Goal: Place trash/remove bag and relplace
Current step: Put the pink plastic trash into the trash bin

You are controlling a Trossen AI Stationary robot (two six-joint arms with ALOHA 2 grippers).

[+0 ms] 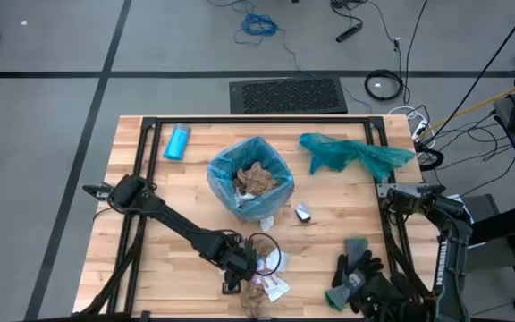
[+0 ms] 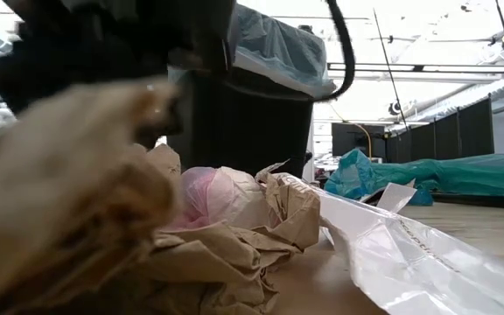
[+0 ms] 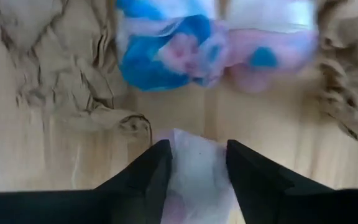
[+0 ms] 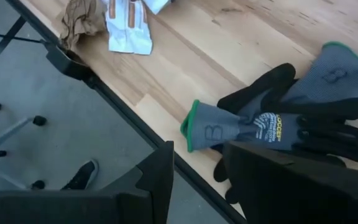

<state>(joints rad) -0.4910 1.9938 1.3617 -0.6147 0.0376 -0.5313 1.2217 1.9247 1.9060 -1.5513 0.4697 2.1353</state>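
The trash lies in a pile (image 1: 265, 288) at the table's near edge: crumpled brown paper (image 3: 61, 68), a blue-and-pink wrapper (image 3: 185, 50) and white wrappers (image 2: 409, 254). My left gripper (image 1: 237, 273) points down over this pile, open, with a white wrapper scrap (image 3: 194, 171) between its fingers. The black bin (image 2: 243, 114) stands mid-table, lined with the pale blue bag (image 1: 226, 179) and holding brown paper wads (image 1: 256, 182). My right gripper (image 4: 197, 168) hangs open over the near edge at the right, with nothing between its fingers. My left gripper comes at the white wrapper scrap from above, one finger (image 3: 154, 168) on each side of it. The scrap fills the gap between them and lies on the table. Whether the fingers touch it, I cannot tell.
Black-and-grey gloves (image 4: 291, 118) lie near the right front corner, just beyond my right gripper. A teal bag (image 1: 356, 154) lies at the far right, a light-blue bottle (image 1: 178, 141) at the far left, and a silvery scrap (image 1: 303, 213) lies right of the bin.
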